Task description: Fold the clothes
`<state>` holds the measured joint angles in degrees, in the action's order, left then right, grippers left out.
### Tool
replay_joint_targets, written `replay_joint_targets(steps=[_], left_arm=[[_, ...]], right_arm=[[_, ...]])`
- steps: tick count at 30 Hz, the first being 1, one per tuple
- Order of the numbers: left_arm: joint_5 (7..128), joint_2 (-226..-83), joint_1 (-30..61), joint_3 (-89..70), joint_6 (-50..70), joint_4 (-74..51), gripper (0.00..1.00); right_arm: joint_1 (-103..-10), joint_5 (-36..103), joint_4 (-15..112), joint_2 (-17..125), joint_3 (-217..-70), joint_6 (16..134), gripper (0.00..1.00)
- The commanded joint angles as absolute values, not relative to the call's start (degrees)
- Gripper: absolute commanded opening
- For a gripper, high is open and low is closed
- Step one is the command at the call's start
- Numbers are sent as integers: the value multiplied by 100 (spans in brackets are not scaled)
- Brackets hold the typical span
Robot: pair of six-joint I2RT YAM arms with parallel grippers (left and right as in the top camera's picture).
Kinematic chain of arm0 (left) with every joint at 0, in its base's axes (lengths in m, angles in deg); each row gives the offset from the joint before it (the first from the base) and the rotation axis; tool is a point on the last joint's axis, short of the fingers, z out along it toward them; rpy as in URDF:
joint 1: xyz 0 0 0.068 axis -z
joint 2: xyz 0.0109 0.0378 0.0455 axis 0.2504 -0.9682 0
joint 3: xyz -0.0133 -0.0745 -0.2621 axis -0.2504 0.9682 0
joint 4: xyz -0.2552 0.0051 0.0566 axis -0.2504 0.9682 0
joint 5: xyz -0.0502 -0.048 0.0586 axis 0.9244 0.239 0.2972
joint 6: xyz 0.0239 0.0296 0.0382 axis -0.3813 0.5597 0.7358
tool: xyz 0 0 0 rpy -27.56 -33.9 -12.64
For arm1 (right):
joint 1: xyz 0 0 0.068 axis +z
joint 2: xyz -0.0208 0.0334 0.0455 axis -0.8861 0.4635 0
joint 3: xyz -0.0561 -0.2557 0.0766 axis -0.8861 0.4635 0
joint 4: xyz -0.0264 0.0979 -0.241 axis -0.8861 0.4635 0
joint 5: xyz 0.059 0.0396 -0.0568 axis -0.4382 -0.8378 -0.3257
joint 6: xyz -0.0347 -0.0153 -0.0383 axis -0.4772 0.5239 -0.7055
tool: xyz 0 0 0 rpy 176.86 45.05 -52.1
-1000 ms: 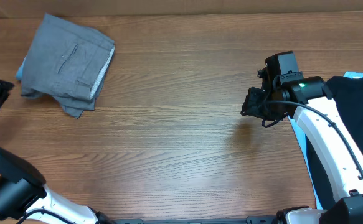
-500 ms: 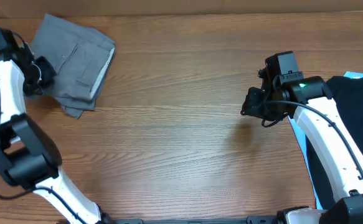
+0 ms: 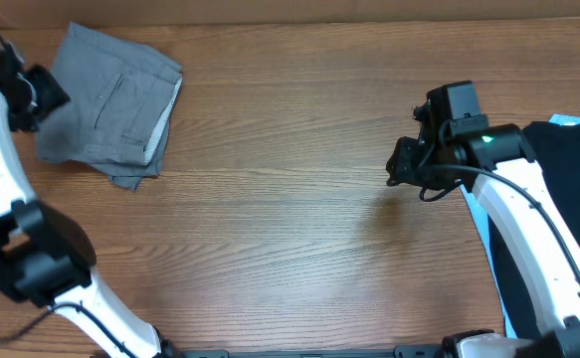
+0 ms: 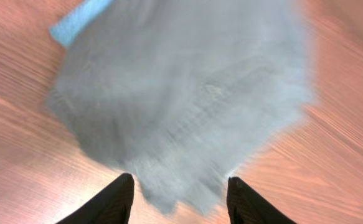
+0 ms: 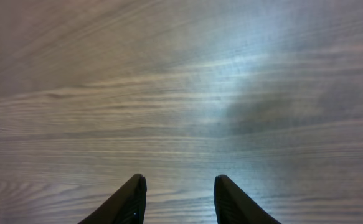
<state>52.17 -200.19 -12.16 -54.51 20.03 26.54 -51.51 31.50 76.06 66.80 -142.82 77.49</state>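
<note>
Where the left jaws hang: at the far-left edge of the worktop (image 3: pixel 290 249), just beside the left side of the grey shorts (image 3: pixel 110 109); whether they touch the cloth cannot be told from overhead.
Left jaws: fingertips (image 4: pixel 116 200) spread apart with nothing between them; the wrist view is blurred, and the near edge of the shorts lies just beyond the tips.
Grey shorts: folded into a rough square stack in the far-left corner, pocket slit on top, pale lining (image 3: pixel 167 109) along the right edge, a loose flap poking out at the near corner.
Blue strip (image 4: pixel 80 18): peeks from under the left side of the shorts.
Right jaws: well apart from the shorts, above the right half of the worktop; fingertips (image 5: pixel 126 200) parted, gripping nothing, wood grain below.
Black garment (image 3: pixel 568 199): at the right edge, partly beneath the right arm (image 3: pixel 508 209), pale blue edge (image 3: pixel 566 120) at its far corner.
</note>
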Motion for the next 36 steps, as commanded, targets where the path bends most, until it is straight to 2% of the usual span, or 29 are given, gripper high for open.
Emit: replay_joint_targets(steps=[1,4,7,9,10,11,12,18,33,36], left_arm=[[5569,-18922,-912,-6153,2661,3187,55],[5525,-18200,-536,-6212,2782,3742,66],[5221,-17558,-24,-6212,2779,4210,70],[4972,-17217,380,-6212,2777,4477,76],[4885,-17079,588,-6212,2775,4617,82],[4804,-16961,789,-6212,2775,4746,98],[4747,-16841,1025,-6212,2773,4907,100],[4723,-16526,1947,-6199,2775,5080,100],[4684,-16568,1978,-6197,2775,5080,100],[4684,-16572,1978,-6197,2775,5080,100]], right_arm=[[-5153,3139,7527,5841,-14628,7578,40],[-5151,3139,7538,5135,-14636,7567,42],[-5153,3141,7553,4342,-14636,7430,48],[-5153,3139,7551,3867,-14636,7434,55],[-5153,3139,7549,3638,-14636,7434,61],[-5153,3139,7547,3426,-14636,7434,83],[-5153,3143,7547,3260,-14636,7432,100],[-5153,3139,7581,2573,-14636,7432,100],[-5153,3172,7726,2562,-14621,7392,100],[-5188,4234,7400,2508,-14464,7150,100]])
